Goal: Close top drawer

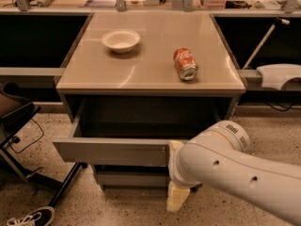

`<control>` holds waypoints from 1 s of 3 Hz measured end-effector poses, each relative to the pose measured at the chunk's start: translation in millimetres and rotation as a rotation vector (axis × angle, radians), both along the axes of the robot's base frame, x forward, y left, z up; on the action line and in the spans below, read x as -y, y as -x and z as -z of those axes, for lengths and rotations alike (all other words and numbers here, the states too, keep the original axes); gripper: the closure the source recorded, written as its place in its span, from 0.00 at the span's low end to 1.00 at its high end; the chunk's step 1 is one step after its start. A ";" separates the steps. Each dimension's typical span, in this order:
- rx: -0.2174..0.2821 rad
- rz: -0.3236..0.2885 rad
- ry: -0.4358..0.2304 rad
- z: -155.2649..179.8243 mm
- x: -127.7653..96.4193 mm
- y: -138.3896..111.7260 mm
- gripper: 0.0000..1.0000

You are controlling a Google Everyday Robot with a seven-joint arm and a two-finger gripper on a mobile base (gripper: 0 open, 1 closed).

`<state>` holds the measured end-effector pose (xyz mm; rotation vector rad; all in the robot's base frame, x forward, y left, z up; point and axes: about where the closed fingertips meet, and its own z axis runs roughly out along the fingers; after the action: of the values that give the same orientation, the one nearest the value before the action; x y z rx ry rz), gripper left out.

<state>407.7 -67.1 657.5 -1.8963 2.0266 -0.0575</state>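
The top drawer (113, 150) is a wide shallow grey drawer pulled out from under the tan table top, its plain grey inside (141, 126) showing. My gripper (176, 173) is at the right part of the drawer's front, touching or nearly touching it, at the end of my white arm (235, 166) that comes in from the lower right. The arm hides the right end of the drawer front. A narrower grey drawer front (129, 179) sits below it.
On the table top (146, 69) stand a white bowl (121, 40) at the back left and a red can (185, 63) lying on its side at the right. A black chair base (28, 168) and a shoe (33, 218) are on the floor at left.
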 end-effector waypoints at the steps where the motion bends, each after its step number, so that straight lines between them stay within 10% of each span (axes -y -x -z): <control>1: -0.030 0.053 -0.028 25.6 17.0 -27.5 0.00; 3: -0.031 0.096 -0.054 35.6 34.0 -33.0 0.00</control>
<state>440.7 -101.1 621.9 -1.7778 2.1168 0.0012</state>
